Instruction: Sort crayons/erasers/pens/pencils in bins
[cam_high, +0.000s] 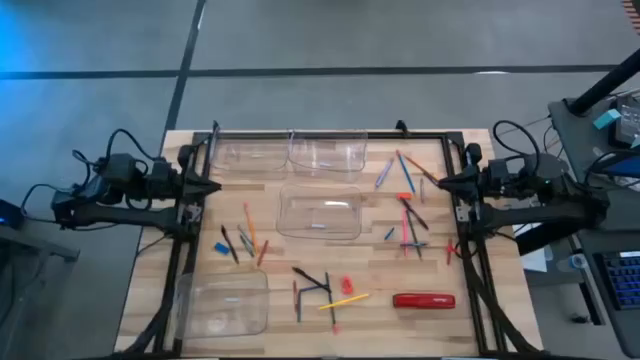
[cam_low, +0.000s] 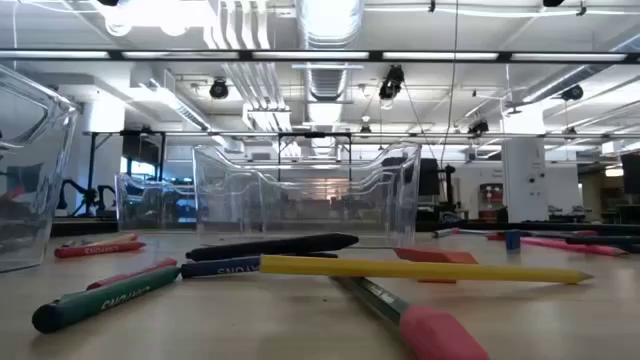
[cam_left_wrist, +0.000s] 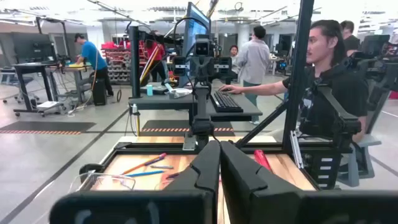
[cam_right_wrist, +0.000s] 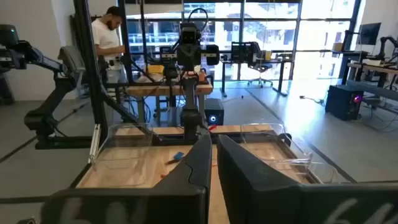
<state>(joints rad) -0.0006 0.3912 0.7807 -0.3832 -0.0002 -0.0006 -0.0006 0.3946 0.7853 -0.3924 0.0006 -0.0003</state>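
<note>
We see the light wooden desk (cam_high: 150, 290) carrying four clear plastic bins (cam_high: 319, 212), with thin coloured pencils (cam_high: 343, 299) and a small red eraser (cam_high: 346, 286) scattered between them. Left fingers (cam_high: 214, 186) and right fingers (cam_high: 441, 183) rest closed, empty, at opposite edges.

Seen from above, the wooden bench (cam_high: 420, 330) carries four clear bins: two side by side along the far edge (cam_high: 250, 157) (cam_high: 328, 153), one in the middle (cam_high: 320, 213) and one at the near left corner (cam_high: 227, 303), with both dark arms parked at the sides, the left gripper (cam_high: 212, 187) and the right gripper (cam_high: 441, 183) pointing inward. Loose pencils and other sticks lie scattered, one cluster left of the middle bin (cam_high: 243, 240), another to its right (cam_high: 405, 205). Near the front edge lie a yellow pencil (cam_high: 344, 300), a small red eraser (cam_high: 346, 286) and a large red oblong object (cam_high: 424, 300).
</note>
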